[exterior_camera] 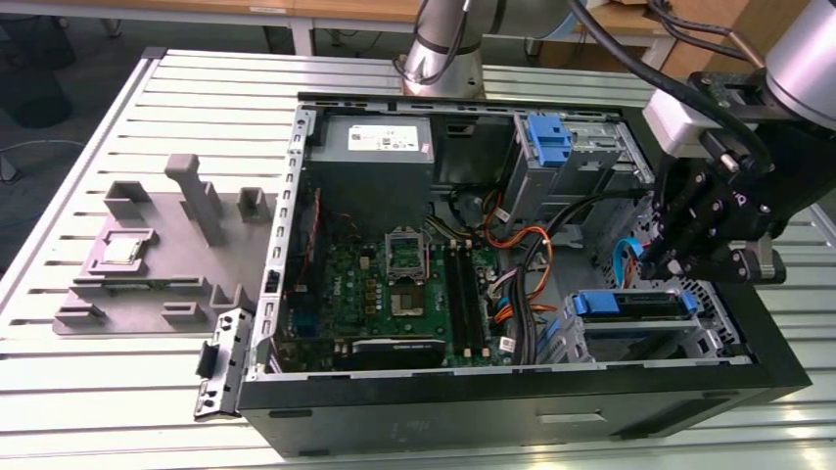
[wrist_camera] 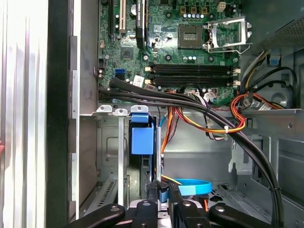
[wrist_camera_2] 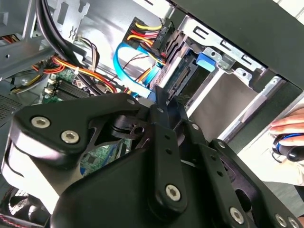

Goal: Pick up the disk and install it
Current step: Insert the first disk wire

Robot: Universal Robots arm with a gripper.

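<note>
The disk, silver-grey in a blue carrier, lies in the lower drive bay at the case's front corner, on the exterior view's right. In the first wrist view the disk stands edge-on inside the metal bay, its blue tab toward the motherboard. In the second wrist view its connector end faces my fingers. My gripper hangs just above the disk's inner end. The black fingers stand close together, slightly open, with nothing held, tips near the disk's end. The gripper sits over a blue data cable.
Orange and black cables cross beside the bay. A blue bracket sits in the upper bay, a grey power supply at the back. A grey fixture lies outside the case. A hand rests beyond the case wall.
</note>
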